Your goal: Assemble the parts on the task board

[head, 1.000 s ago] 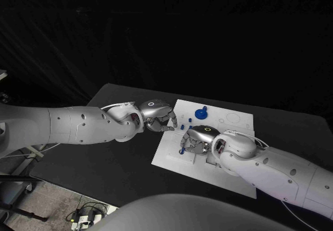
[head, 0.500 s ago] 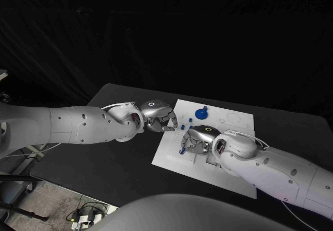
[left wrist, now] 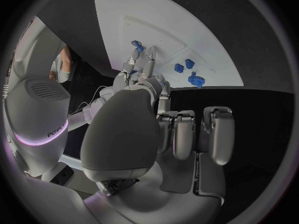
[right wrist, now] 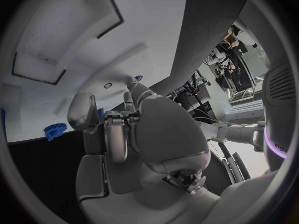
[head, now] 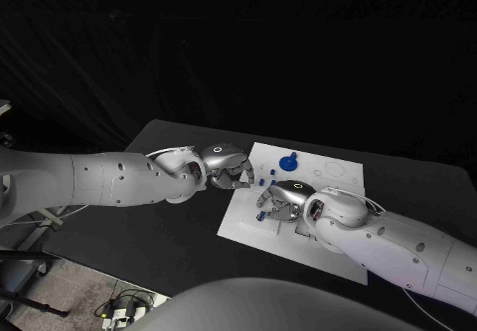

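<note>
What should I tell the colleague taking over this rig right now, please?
Left hand: at the task board's left edge, fingers curled; whether it holds anything I cannot tell.
Right hand: over the board's middle, fingers bent over a small blue part; grip unclear.
A blue gear and small blue pieces sit near the board's far edge.
Left: assembly looks unfinished.

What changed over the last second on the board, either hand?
Very little. The right silver hand stayed in place over the white task board, still holding a small blue part below its fingers. The left silver hand stayed at the board's left edge, and the round blue gear-like piece did not move.
</note>
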Tool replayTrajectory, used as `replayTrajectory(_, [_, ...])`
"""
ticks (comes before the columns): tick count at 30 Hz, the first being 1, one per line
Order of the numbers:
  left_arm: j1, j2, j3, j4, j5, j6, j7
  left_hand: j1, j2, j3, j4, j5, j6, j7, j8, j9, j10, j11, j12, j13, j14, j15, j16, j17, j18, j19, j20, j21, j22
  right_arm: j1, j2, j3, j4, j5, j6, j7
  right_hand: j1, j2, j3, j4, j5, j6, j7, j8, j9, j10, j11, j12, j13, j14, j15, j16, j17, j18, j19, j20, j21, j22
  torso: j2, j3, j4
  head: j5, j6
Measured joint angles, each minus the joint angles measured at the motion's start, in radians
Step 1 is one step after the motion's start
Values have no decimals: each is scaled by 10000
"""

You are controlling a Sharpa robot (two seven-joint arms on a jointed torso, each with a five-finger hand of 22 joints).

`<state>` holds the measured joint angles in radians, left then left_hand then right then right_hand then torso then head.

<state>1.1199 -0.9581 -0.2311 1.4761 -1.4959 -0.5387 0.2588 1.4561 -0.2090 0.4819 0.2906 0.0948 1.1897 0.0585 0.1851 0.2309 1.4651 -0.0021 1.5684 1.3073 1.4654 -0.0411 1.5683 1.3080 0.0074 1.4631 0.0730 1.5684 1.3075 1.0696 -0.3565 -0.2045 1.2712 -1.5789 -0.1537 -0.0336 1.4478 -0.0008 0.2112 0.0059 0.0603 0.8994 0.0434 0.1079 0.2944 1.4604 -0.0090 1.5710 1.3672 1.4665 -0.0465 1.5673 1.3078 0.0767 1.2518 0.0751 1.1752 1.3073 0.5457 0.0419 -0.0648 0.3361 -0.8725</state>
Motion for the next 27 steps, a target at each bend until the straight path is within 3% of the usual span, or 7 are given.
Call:
replayTrajectory(7, [-2,2,0,-1,8,30,-6,0,0,0,0,0,0,0,0,-10,0,0,0,0,0,0,0,-1,0,0,0,0,0,0,8,0,-19,18,9,3,-1,1,-28,28,0,22,-22,0,0,0,1,0,0,0,0,0,-1,1,0,0,-49,-1,0,0,5,8,0])
replayTrajectory(9, [-2,5,0,-1,9,40,-9,0,0,0,0,0,0,0,0,-9,0,0,0,0,0,0,0,-1,0,0,0,0,0,2,12,1,-23,24,16,5,-1,1,-28,28,0,160,-39,0,0,-1,1,0,0,0,0,0,-1,150,0,0,-59,2,0,0,6,8,0])
replayTrajectory(20, [-3,17,-4,-3,15,78,-16,41,41,29,28,37,0,0,0,-9,0,0,0,0,0,0,0,-2,0,0,0,0,0,-1,45,3,-36,113,138,70,227,230,116,-59,459,634,39,78,1,5,-1,59,649,0,0,0,-2,155,-72,-1,-164,6,0,0,6,12,0])
replayTrajectory(27, [-3,13,-1,-3,19,108,-21,41,41,29,28,37,0,0,0,-8,0,0,0,-1,0,0,0,-3,0,0,0,0,0,-10,50,10,-45,206,174,114,265,269,143,-84,481,1070,79,215,29,7,-4,30,892,0,0,0,-3,155,-72,-1,-197,6,0,0,0,21,0])
